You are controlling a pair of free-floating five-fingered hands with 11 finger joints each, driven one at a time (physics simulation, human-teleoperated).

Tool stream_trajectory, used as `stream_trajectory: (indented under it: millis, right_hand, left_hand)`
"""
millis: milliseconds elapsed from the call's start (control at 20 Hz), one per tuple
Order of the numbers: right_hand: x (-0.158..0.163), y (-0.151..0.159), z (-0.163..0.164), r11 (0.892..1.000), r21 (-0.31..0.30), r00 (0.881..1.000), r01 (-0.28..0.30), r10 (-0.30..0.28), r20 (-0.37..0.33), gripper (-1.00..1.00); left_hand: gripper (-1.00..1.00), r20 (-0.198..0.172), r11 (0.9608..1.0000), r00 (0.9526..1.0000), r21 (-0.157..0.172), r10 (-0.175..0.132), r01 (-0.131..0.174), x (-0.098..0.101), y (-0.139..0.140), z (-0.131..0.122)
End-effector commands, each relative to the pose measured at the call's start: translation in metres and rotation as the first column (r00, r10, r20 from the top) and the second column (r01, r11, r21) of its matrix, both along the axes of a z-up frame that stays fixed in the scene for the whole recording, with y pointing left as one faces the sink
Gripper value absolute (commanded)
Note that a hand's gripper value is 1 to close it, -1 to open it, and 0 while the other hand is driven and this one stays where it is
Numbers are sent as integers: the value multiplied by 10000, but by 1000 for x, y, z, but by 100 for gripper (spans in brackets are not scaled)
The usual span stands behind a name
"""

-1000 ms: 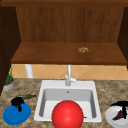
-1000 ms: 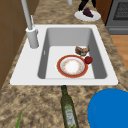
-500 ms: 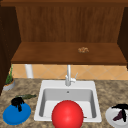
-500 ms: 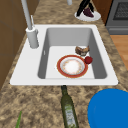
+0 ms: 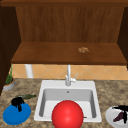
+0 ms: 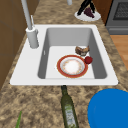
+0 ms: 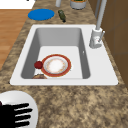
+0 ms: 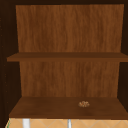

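My left hand (image 5: 17, 102) hovers over a blue plate (image 5: 16, 115) on the counter left of the sink. My right hand (image 5: 122, 110) hangs over a white plate (image 5: 111, 117) at the right, just above a dark purple item (image 5: 118, 117). Seen from the right side, that hand (image 7: 17, 113) has straight, spread fingers above the white plate (image 7: 22, 100). In the sink (image 6: 30, 72) sits a red-rimmed bowl (image 6: 72, 66), with a small red fruit (image 6: 88, 60) and a brown lump (image 6: 82, 50) beside it.
A green bottle (image 6: 68, 110) lies on the counter between the sink and the blue plate (image 6: 110, 107). The faucet (image 5: 68, 76) stands at the sink's back edge. A potted plant (image 5: 8, 82) is at far left. A small brown item (image 8: 84, 103) rests on the lower shelf.
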State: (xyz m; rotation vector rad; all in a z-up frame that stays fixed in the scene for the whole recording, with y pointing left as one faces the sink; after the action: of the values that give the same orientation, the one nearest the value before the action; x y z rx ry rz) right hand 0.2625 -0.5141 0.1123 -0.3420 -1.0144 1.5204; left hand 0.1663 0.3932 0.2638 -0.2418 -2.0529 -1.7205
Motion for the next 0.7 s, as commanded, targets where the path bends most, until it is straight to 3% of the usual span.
stream_trajectory:
  millis: [0,100,200,400,450,500,600,650]
  right_hand:
    - [-15,0,6,9997,13,9950,256,-256,967,-100]
    - [-23,0,7,9997,-14,9924,228,-225,1207,-100]
    - [-22,1,2,9998,-31,9983,179,-177,551,-100]
    - [-19,18,-26,9956,-870,9982,347,-303,522,-100]
    - [-19,21,-29,9941,-1044,9990,302,-265,361,100]
    - [-18,21,-28,9898,-1418,9999,139,-129,79,100]
    - [-20,19,-21,9897,-1390,9994,344,-339,59,100]
    - [-21,18,-17,9912,-1273,9992,360,-377,-110,-100]
  left_hand:
    - [0,0,10000,10000,0,0,0,0,0,0]
    - [0,0,10000,10000,0,0,0,0,0,0]
    - [0,0,10000,10000,0,0,0,0,0,0]
    - [0,0,10000,10000,0,0,0,0,0,0]
    - [0,0,10000,10000,0,0,0,0,0,0]
    - [0,0,10000,10000,0,0,0,0,0,0]
    - [0,0,10000,10000,0,0,0,0,0,0]
    - [0,0,10000,10000,0,0,0,0,0,0]
